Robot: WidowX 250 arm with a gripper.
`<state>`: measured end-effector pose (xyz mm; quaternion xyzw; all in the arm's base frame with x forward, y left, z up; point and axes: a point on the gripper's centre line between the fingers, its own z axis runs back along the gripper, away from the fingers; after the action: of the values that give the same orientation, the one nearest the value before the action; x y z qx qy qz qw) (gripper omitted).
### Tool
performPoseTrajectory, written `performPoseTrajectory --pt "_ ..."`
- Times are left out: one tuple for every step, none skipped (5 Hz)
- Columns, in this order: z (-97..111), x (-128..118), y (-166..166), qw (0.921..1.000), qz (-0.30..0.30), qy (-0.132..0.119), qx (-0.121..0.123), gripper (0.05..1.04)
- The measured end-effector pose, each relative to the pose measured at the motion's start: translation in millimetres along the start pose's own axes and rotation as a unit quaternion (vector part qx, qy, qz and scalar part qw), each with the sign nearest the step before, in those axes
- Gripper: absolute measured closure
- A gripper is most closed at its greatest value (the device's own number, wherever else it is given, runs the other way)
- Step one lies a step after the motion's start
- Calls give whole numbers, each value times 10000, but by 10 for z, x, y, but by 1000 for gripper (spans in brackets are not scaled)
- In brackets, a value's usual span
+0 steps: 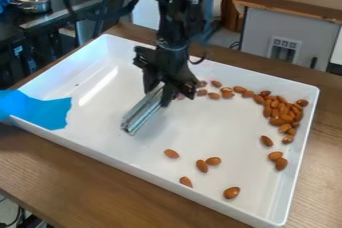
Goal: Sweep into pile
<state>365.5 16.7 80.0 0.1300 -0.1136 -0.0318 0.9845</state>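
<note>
the black gripper (162,90) is over the middle of the white tray (214,127), clamped on a silvery bar-like tool (139,114) that slants from the claw toward the near left.

the almonds lie mostly in the right half of the tray. the densest heap (280,111) is by the far right corner, and a loose line of almonds (228,92) runs from it along the far side toward the claw. a few others lie down the right side, below the heap. five strays (202,166) are spread over the near part.

the step in hand seems to be gathering the outliers into that heap, with the job perhaps half done. the tool would do best set down on the left of the far line, its long side facing the nuts, low enough that none slip under. a slow, level push rightward should suit, since almonds roll and a quick stroke could scatter the heap. the near strays probably need a separate sweep, begun from their near left side. pressing too hard might twist the tool in the grip.
</note>
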Motion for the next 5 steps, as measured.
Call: performPoseTrajectory --pt "69 -89 -74 9999 -106 81 -62 705" --pt "69 -171 -238 9997 -209 122 -38 705" --pt "82 -173 -386 9998 -176 31 67 705" --pt "-1 -204 -573 9997 -132 98 190 705" --pt "-1 -213 -684 9996 -85 139 243 705"
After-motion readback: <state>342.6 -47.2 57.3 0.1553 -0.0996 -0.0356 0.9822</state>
